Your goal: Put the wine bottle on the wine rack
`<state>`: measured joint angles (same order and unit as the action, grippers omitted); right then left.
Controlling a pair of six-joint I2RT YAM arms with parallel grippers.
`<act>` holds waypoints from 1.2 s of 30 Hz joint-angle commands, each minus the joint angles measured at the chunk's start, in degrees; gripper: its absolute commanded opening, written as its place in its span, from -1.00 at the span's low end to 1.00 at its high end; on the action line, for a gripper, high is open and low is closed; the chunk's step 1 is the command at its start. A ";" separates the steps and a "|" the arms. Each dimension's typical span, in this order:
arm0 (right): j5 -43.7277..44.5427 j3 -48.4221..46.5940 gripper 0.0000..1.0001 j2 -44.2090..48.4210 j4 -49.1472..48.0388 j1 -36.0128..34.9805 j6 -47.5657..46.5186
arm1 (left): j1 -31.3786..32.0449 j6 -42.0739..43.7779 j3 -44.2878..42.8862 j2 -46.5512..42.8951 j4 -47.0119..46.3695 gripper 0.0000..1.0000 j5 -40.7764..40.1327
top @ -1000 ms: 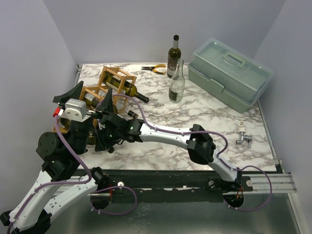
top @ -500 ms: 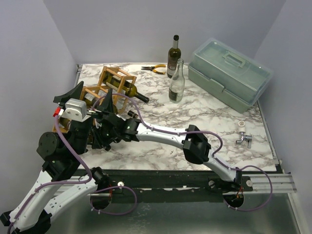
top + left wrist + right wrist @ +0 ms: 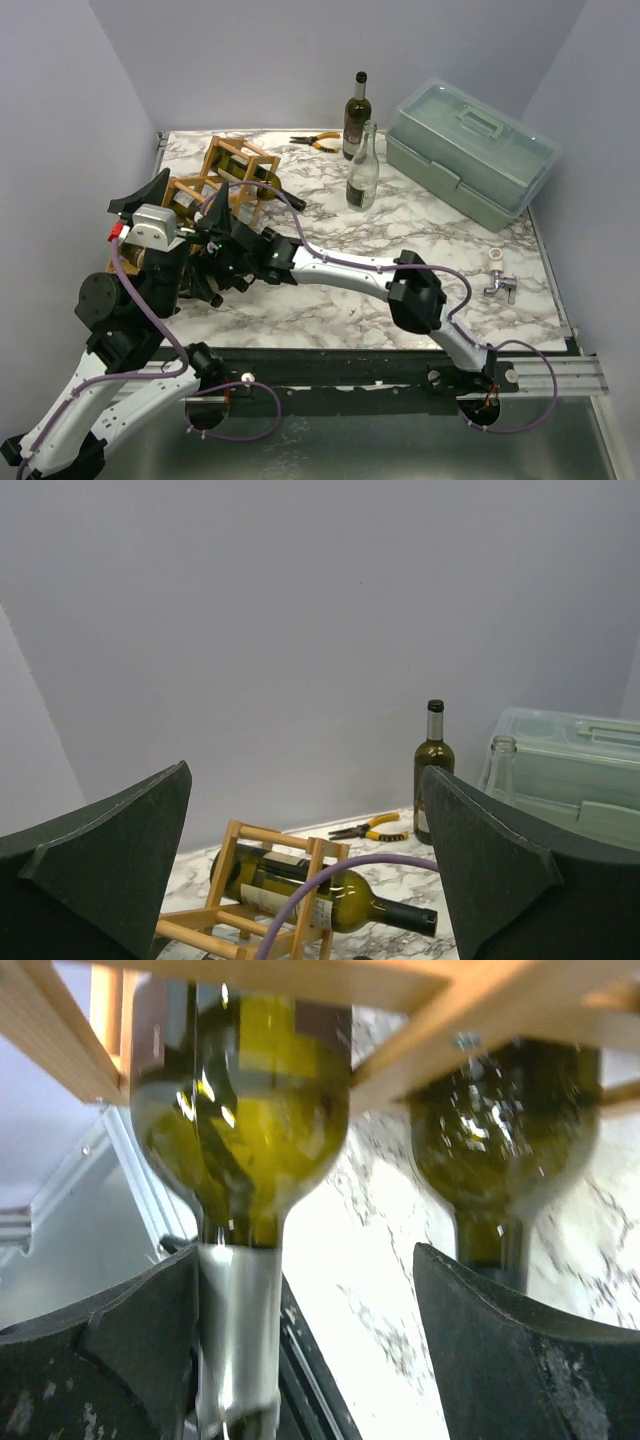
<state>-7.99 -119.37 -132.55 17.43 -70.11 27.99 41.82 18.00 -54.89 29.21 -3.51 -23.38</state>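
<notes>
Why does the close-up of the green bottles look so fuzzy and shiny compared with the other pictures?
Right wrist view: the lens sits near the olive-green glass wine bottle in the light-brown wooden wine rack, so both look soft, with bright glare streaks; the white marble table behind is washed out. Left wrist view: sharper and evenly lit. Top view: sharp, soft shadows.

We see three plain, pale lilac walls: a back wall (image 3: 250,50), a left wall (image 3: 50,120) and a right wall (image 3: 600,110), meeting in corners behind the table (image 3: 420,250). Its top is white marble veined in grey. A metal rail (image 3: 560,375) runs along its near edge, with a dull grey surface (image 3: 400,450) below. The light is soft and even.
</notes>
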 commanded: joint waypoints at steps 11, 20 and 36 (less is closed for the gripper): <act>3.14 30.05 0.90 31.18 -6.97 0.03 -6.77 | -2.52 -0.99 2.93 -1.56 -4.26 0.97 -3.24; 17.30 40.64 0.88 44.88 -4.01 8.38 -8.02 | -4.14 -2.35 4.50 3.51 -5.27 0.97 -1.96; 30.17 30.45 0.97 40.05 2.90 35.96 -6.18 | -4.14 -7.98 7.43 11.76 -6.73 0.97 4.98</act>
<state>18.85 -84.40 -88.88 19.27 -37.43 22.46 37.87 13.43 -47.94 39.90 -8.58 -22.94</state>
